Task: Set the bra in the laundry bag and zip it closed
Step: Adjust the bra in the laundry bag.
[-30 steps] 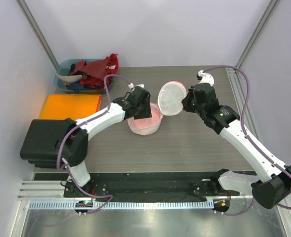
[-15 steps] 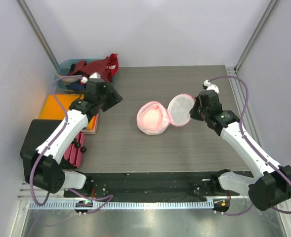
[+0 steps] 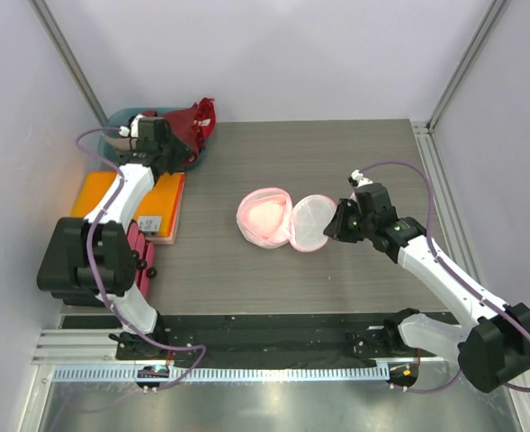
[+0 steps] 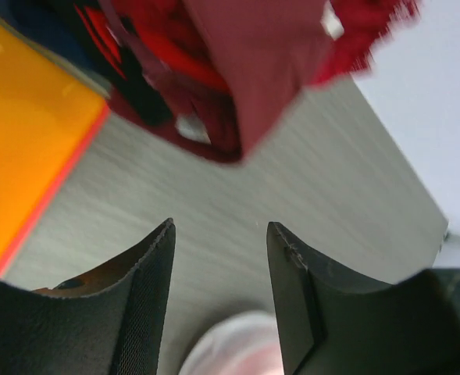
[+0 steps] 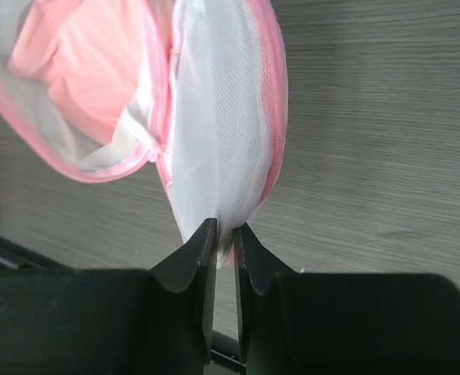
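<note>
The laundry bag [image 3: 266, 219], white mesh with pink zip trim, lies unzipped at the table's middle. Something pink fills it, the bra [image 5: 89, 78] as far as I can tell. Its round lid [image 3: 311, 222] is folded out to the right. My right gripper [image 3: 338, 223] holds the lid's right rim. In the right wrist view the gripper [image 5: 224, 226] is nearly shut, with the lid's white mesh [image 5: 218, 133] pinched between its fingers. My left gripper [image 3: 176, 146] is at the back left by the clothes bin. In the left wrist view this gripper [image 4: 220, 225] stands open with nothing between its fingers.
A teal bin [image 3: 112, 121] heaped with red and dark clothes [image 3: 193, 121] stands at the back left corner. An orange board [image 3: 125, 193] lies in front of it. Red garments [image 4: 237, 70] hang just ahead of the left fingers. Dark red items [image 3: 139, 261] lie by the left arm.
My left arm has swung away from the bag to the back left bin. My right gripper has lowered the lid from upright to nearly flat, and its jaws have eased apart slightly.
</note>
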Tool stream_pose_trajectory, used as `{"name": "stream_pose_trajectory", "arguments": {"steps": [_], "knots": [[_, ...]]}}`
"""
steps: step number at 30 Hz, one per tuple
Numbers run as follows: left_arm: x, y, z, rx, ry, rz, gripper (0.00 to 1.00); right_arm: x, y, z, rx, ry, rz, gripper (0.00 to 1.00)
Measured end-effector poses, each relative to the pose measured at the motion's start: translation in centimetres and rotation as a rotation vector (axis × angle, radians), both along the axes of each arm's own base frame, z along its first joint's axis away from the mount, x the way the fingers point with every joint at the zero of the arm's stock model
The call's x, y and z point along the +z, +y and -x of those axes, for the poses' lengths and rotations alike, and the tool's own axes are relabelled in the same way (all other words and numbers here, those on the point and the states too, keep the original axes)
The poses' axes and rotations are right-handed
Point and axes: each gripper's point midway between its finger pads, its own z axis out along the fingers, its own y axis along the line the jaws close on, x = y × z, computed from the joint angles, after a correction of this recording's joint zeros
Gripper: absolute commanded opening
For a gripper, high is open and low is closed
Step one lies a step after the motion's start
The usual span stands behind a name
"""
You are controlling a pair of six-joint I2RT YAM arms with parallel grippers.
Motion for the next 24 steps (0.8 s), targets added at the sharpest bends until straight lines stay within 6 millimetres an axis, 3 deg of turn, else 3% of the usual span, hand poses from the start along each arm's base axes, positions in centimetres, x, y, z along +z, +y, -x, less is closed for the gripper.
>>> {"name": "stream_pose_trajectory", "arguments": {"steps": [5,10,13,17,20,21,24], "knots": [[-2.0,3.1,-4.2,0.077,0.0,0.025,0.5,-0.1,1.3,1.7,0.061,0.0,-0.05,0.43],[-0.6,2.5,-7.8,0.079,-0.065,0.06,0.47,-0.8,1.3,2.1,0.075,0.015,-0.041,0.68],[0.2,2.2,-8.8,0.093,-0.091,0.089,0.44,-0.8,1.2,2.1,0.08,0.008,-0.029,0.77],[0.0,2.0,-10.3,0.12,-0.099,0.131,0.4,-0.9,0.7,1.8,0.077,-0.01,0.0,0.8],[-1.2,1.9,-11.2,0.138,-0.082,0.16,0.25,-1.0,0.4,1.7,0.076,-0.017,0.019,0.82],[-1.5,1.8,-11.4,0.144,-0.076,0.17,0.15,-1.0,0.4,1.7,0.077,-0.017,0.022,0.82],[-2.7,1.7,-11.5,0.15,-0.051,0.183,0.09,-1.0,0.3,1.7,0.077,-0.019,0.027,0.83]]}}
